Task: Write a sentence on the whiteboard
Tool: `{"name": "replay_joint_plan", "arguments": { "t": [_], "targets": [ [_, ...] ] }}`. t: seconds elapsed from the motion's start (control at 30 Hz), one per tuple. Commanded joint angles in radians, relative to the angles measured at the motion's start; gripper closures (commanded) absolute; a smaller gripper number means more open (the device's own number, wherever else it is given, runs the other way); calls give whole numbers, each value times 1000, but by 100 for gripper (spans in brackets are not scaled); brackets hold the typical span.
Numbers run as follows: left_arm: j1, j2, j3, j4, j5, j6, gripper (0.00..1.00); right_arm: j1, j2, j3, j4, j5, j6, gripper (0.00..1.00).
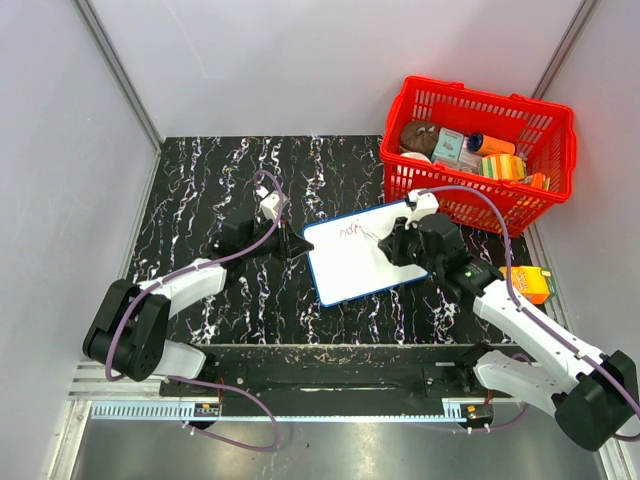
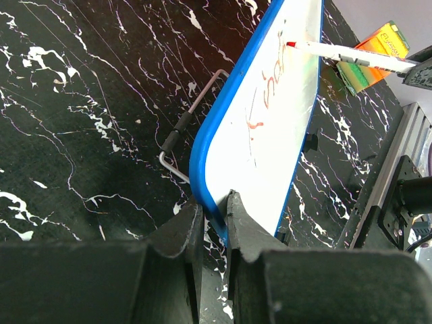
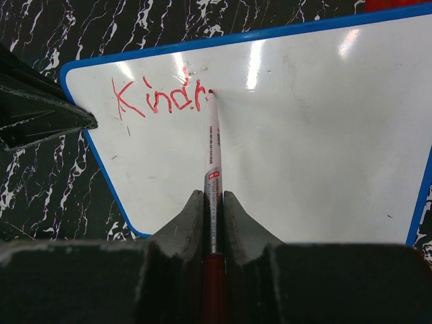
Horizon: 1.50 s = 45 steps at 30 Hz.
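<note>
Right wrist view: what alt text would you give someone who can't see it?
A marker clamped in the right gripper touches its tip to a blue-framed whiteboard, after red letters, roughly "Kindn". At left, the left gripper grips the board's edge above a black marbled table.

the bench (image 1: 200, 180) is open along its far edge and left edge. the red basket (image 1: 563, 150) fills the far right corner, an orange carton (image 1: 528, 284) the right edge. mid-bench, the left pincer (image 2: 214, 206) clamps the whiteboard (image 1: 355, 275); the right pincer (image 3: 213, 202) holds a marker (image 3: 212, 152) over it.
</note>
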Motion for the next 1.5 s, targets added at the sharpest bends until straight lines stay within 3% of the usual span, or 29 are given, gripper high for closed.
{"name": "replay_joint_plan", "arguments": {
  "t": [0.0, 0.67, 1.47],
  "targets": [
    [6, 17, 12, -12, -160, 159, 100, 3, 14, 22, 42, 21, -7, 100],
    [5, 18, 12, -12, -160, 158, 100, 1, 31, 64, -27, 127, -22, 100],
    [6, 18, 14, -15, -162, 161, 100, 3, 27, 41, -52, 3, -13, 100]
  ]
}}
